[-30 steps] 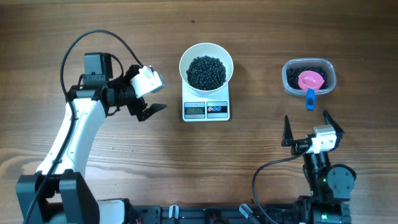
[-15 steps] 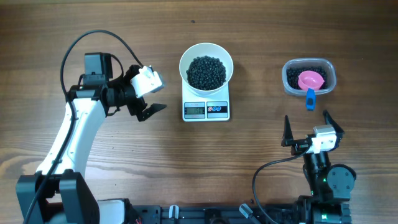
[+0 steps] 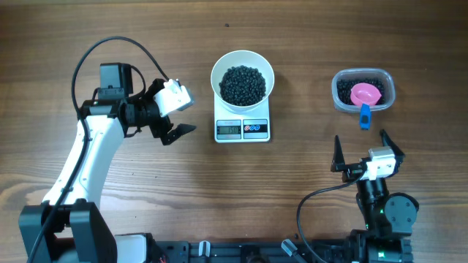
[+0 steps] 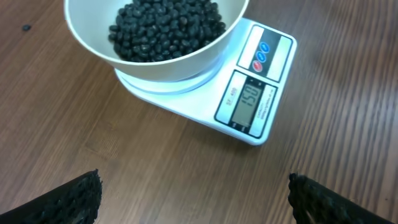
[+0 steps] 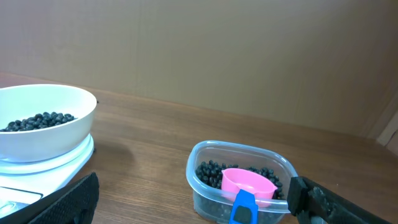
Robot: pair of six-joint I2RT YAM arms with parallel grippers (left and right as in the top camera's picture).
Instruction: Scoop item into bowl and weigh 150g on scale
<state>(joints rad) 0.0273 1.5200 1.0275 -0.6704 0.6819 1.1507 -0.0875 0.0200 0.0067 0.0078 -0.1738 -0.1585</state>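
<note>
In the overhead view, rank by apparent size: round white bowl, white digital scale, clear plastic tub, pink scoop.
1. Round white bowl
2. Clear plastic tub
3. Pink scoop
White digital scale: partly hidden under the bowl, so not ranked.

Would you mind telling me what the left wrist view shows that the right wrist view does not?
Only the left wrist view shows the display on the scale, reading 150, and the three round buttons beside it. Only the right wrist view shows the clear tub holding the pink scoop, with a plain wall behind. Both views show the white bowl of black beans resting on the scale.
</note>
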